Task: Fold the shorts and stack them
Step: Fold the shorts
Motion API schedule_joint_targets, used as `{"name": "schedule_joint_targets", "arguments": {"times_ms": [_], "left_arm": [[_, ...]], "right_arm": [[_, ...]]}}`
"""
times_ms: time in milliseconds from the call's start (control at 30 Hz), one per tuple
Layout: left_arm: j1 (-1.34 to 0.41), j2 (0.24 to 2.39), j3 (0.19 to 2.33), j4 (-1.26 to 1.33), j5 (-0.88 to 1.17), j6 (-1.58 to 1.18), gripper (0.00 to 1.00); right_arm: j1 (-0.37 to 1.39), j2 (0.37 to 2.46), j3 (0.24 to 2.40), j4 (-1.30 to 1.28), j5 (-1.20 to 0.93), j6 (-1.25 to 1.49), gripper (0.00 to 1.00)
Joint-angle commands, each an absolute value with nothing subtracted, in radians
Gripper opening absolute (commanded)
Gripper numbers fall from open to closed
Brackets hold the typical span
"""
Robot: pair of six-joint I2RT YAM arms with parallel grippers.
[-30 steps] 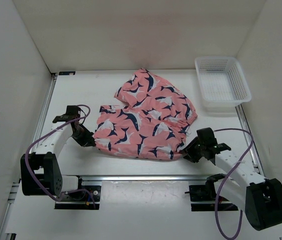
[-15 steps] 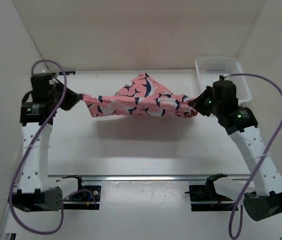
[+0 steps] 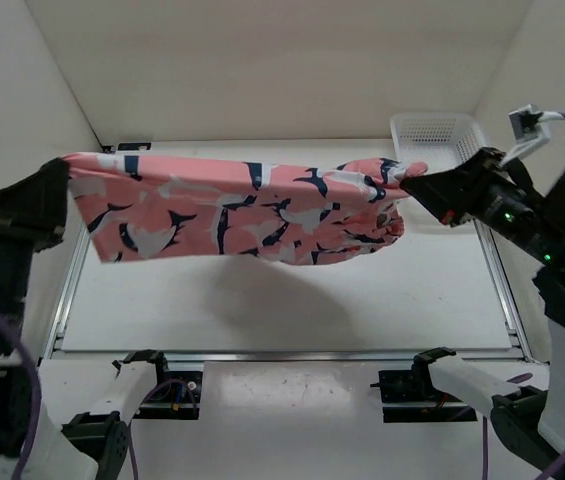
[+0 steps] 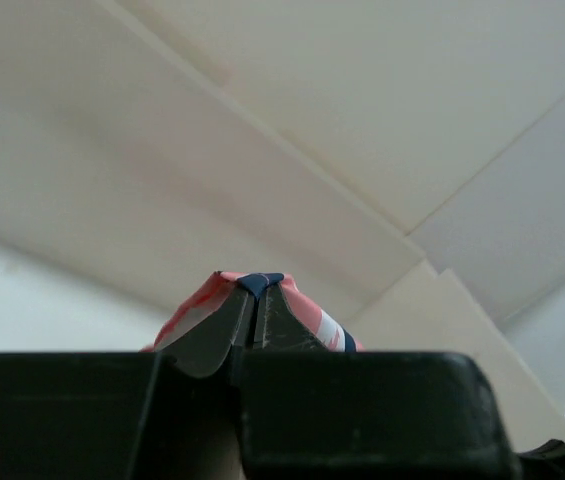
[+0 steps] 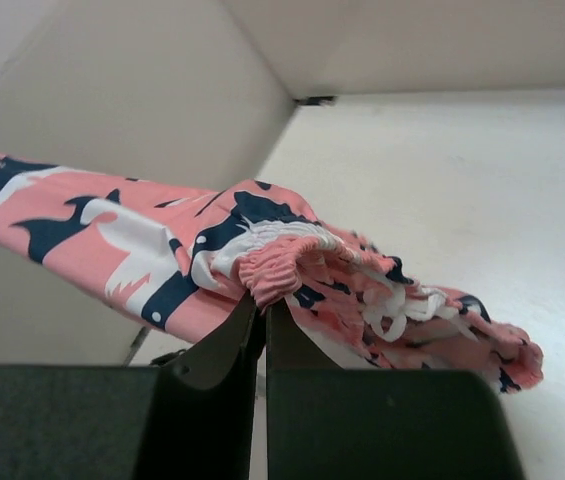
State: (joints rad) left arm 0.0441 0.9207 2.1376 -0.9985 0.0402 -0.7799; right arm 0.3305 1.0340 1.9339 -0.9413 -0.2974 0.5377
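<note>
Currently we hold the shorts (image 3: pixel 242 210) in the air between both arms, stretched into a long band above the table (image 3: pixel 292 310).

1. Left gripper (image 3: pixel 62 192): in the left wrist view its fingers (image 4: pixel 212 335) are pressed together on a corner of the pink fabric (image 4: pixel 307 318), which peaks just above the tips.
2. Right gripper (image 3: pixel 410 184): in the right wrist view it (image 5: pixel 262 318) is clamped on the gathered elastic waist, and the shorts (image 5: pixel 112 235) stretch away to the left, with a bunched part hanging to the right.

Edges: the upper edge of the band runs almost level from one gripper to the other. The lower edge sags slightly and is bunched near the right end. We see a soft shadow on the table beneath it, so the cloth hangs apart from the surface.

Room: the enclosure walls stand on the left, far and right sides. The left end of the band lies near the left wall. The right gripper sits just in front of the white mesh basket (image 3: pixel 440 140), which stands in the far right corner. A metal rail (image 3: pixel 282 353) borders the near side of the table.

Count: one pair of shorts, one basket, two grippers.
</note>
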Motion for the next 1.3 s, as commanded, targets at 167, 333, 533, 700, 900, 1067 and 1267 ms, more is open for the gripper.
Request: {"name": "schedule_joint_targets", "arguments": {"times_ms": [167,333,533,700,900,1067,1267], "left_arm": [[0.006,0.934,2.388,-0.997,-0.233,-0.684,0.10],[-0.020,0.976,2.286,-0.974,-0.242,-0.664,0.10],[-0.020,1.113,2.004,-0.919,-0.209,-0.641,0.10],[0.034,1.352,1.876,-0.858,-0.128,-0.641,0.10],[0.083,1.672,1.971,-0.834,-0.068,-0.621,0.10],[0.119,1.893,2.175,-0.845,-0.022,-0.598,0.10],[0.130,1.994,2.348,-0.882,0.049,-0.565,0.10]], "right_arm": [[0.325,0.948,2.031,-0.953,-0.479,0.534,0.00],[0.325,0.936,1.928,-0.962,-0.345,0.571,0.00],[0.325,1.011,1.631,-0.930,-0.106,0.560,0.00],[0.325,1.233,1.473,-0.781,-0.022,0.535,0.00],[0.242,1.629,1.520,-0.617,-0.047,0.552,0.00],[0.219,1.906,1.742,-0.606,-0.095,0.588,0.00],[0.219,2.016,1.888,-0.606,-0.133,0.624,0.00]]}}
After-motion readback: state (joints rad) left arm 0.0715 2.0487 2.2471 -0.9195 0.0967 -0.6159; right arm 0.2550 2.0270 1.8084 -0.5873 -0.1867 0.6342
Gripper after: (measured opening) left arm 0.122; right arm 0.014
